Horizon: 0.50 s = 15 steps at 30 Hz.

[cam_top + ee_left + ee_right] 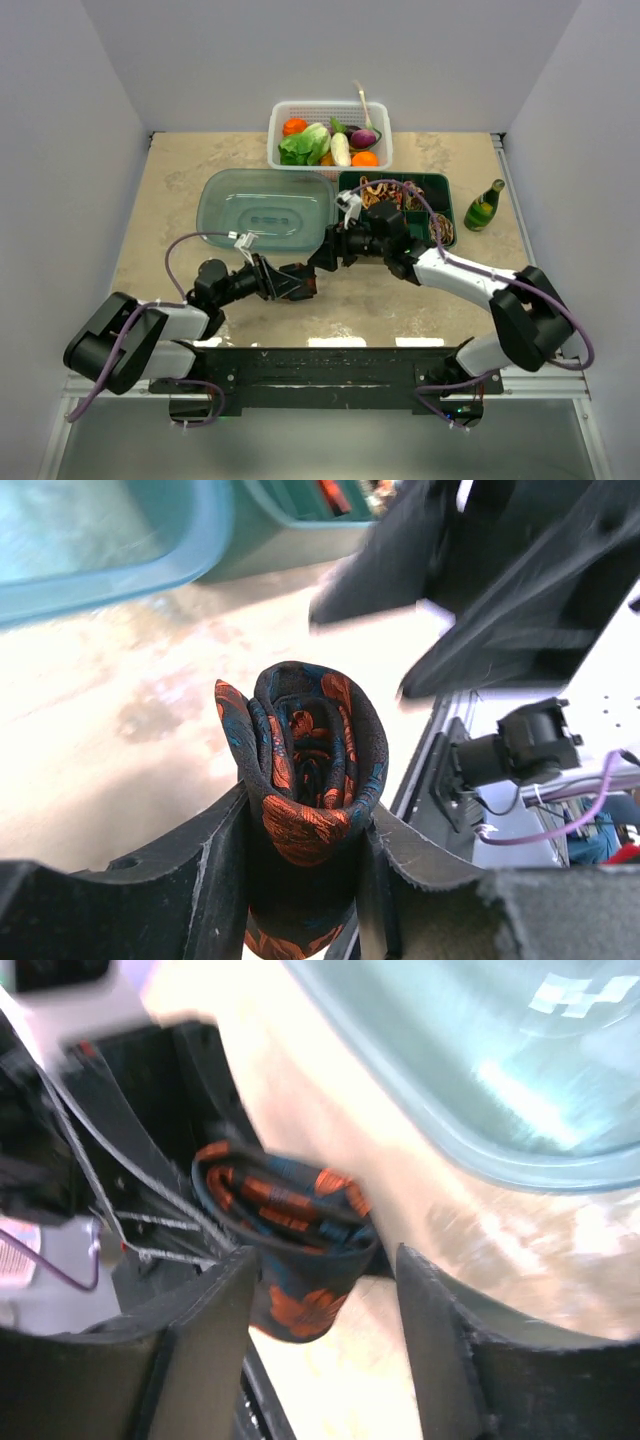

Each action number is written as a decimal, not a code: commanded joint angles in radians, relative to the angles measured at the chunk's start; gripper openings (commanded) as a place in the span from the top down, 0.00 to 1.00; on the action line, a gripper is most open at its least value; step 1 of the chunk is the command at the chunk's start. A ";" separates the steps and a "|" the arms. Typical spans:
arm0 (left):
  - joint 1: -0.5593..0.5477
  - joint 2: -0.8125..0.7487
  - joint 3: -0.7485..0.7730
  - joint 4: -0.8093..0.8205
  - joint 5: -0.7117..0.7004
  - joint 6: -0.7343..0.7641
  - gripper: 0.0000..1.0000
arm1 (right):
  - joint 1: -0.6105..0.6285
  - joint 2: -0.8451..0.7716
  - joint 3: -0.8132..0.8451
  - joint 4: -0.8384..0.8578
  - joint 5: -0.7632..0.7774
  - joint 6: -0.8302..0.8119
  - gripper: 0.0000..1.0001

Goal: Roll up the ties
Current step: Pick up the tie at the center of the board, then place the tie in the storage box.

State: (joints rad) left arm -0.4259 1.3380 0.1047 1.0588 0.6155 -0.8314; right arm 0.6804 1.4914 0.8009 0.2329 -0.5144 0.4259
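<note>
Beige bench (170,210) carries it all. Near its middle, the left gripper (298,284) has its jaws clamped on the black-and-orange tie (310,760), which looks fully rolled. The right gripper (325,1280) flanks it, jaws apart. The next move is probably to set the roll down without uncoiling it.

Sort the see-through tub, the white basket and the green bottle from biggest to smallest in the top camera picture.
1. the tub, only slightly wider
2. the basket, visibly smaller than the tub
3. the bottle, clearly smallest
</note>
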 commanded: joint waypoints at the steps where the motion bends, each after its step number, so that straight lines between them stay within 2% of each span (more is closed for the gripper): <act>1: -0.005 -0.082 0.013 0.030 0.032 -0.027 0.62 | -0.041 -0.100 0.023 -0.009 0.024 -0.021 0.20; 4: -0.005 -0.143 0.030 0.030 0.052 -0.050 0.62 | -0.045 -0.134 0.040 -0.040 -0.010 -0.039 0.02; 15: -0.005 -0.375 0.147 -0.172 0.107 -0.029 0.62 | -0.048 -0.142 0.066 -0.015 -0.252 -0.062 0.01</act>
State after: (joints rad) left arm -0.4271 1.0161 0.1951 0.9298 0.6933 -0.8707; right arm 0.6323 1.3659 0.8238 0.2001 -0.6510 0.3904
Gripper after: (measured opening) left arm 0.379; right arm 0.986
